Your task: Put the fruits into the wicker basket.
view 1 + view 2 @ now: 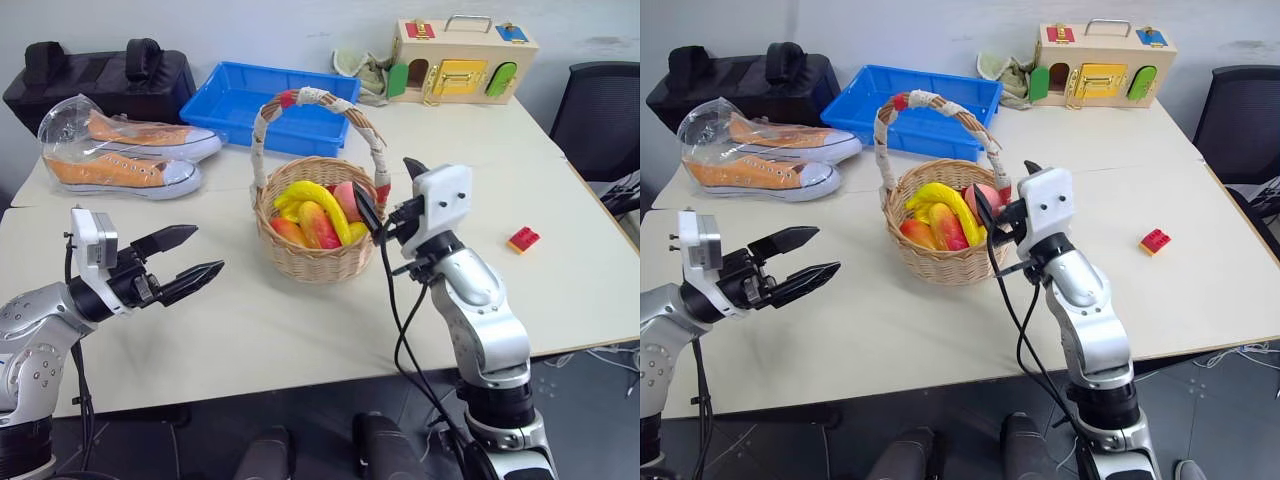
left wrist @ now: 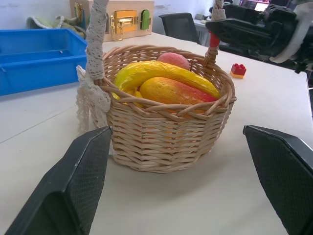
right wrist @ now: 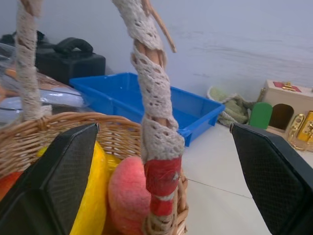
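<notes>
The round tan wicker basket [image 1: 315, 235] with its cloth-wrapped arched handle stands on the pale counter [image 1: 250, 330]. Inside it lie the curved yellow banana [image 1: 318, 197], the red-to-yellow mango [image 1: 318, 225] and the round pink peach [image 1: 347, 198]. The right end effector [image 1: 385, 200] is released and empty, its fingers straddling the handle's base at the basket's rim. The left end effector [image 1: 190, 258], also released and empty, hovers over the counter, well apart from the basket.
</notes>
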`<state>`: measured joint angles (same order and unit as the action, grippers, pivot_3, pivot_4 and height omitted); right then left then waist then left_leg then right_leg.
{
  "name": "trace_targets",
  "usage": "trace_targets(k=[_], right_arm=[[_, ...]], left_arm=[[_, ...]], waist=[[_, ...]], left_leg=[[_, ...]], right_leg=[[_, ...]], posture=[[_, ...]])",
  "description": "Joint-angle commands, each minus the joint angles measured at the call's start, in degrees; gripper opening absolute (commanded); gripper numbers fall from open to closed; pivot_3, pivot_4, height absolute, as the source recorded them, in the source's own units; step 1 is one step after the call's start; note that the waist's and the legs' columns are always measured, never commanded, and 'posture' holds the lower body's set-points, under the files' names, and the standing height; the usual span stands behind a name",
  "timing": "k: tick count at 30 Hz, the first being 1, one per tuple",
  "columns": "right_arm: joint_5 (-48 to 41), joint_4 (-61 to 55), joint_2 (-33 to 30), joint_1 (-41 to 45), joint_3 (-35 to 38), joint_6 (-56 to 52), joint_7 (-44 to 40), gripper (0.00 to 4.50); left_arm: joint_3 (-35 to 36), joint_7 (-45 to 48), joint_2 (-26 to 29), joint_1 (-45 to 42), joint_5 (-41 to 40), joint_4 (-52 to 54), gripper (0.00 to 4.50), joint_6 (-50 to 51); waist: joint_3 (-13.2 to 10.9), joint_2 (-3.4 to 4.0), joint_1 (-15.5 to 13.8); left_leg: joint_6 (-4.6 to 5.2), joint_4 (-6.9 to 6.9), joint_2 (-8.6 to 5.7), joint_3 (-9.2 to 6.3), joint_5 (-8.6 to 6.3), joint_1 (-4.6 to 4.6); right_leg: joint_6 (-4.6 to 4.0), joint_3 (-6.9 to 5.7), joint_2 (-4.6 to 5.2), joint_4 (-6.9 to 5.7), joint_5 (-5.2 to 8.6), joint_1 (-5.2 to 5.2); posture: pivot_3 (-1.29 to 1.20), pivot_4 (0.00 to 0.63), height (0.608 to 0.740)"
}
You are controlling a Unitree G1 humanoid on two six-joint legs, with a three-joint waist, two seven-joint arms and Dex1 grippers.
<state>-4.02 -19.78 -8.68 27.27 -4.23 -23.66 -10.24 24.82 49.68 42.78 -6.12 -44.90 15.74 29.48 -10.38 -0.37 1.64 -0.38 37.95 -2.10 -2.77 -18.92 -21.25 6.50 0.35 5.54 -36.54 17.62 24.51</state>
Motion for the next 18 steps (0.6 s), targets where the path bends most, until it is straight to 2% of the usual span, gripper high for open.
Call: trace_targets(k=[1, 12, 18], right_arm=[[1.21, 2.02, 1.51, 1.77, 0.13, 1.15, 2.2, 3.9], [-1.03, 3.28, 1.36, 2.87, 1.76, -0.49, 0.1, 0.2], [-0.96, 0.02, -0.35, 2.38, 4.51, -2.11, 1.33, 0.2]], left_arm=[[2.25, -0.67, 0.14, 0.17, -1.58, 2.67, 4.5, -0.09], [3.42, -1.92, -0.34, 1.46, -2.04, 4.18, 4.5, -0.35], [1.83, -1.7, -1.45, 0.8, -1.37, 3.63, 4.5, -0.8]], waist=[[0.0, 0.0, 0.02], [0.0, 0.0, 0.08], [0.0, 0.0, -0.1]], left_leg=[[0.0, 0.0, 0.0, 0.01, 0.0, 0.0], [0.02, -0.01, -0.01, 0.04, -0.01, -0.01], [0.02, -0.01, -0.02, 0.03, -0.01, -0.02]], right_leg=[[0.0, 0.0, 0.0, 0.0, 0.0, 0.01], [0.0, 0.0, 0.01, -0.01, 0.0, 0.02], [0.0, -0.01, 0.01, 0.0, 0.0, 0.02]], posture=[[0.0, 0.15, 0.74], [0.0, 0.15, 0.74], [0.0, 0.15, 0.74]])
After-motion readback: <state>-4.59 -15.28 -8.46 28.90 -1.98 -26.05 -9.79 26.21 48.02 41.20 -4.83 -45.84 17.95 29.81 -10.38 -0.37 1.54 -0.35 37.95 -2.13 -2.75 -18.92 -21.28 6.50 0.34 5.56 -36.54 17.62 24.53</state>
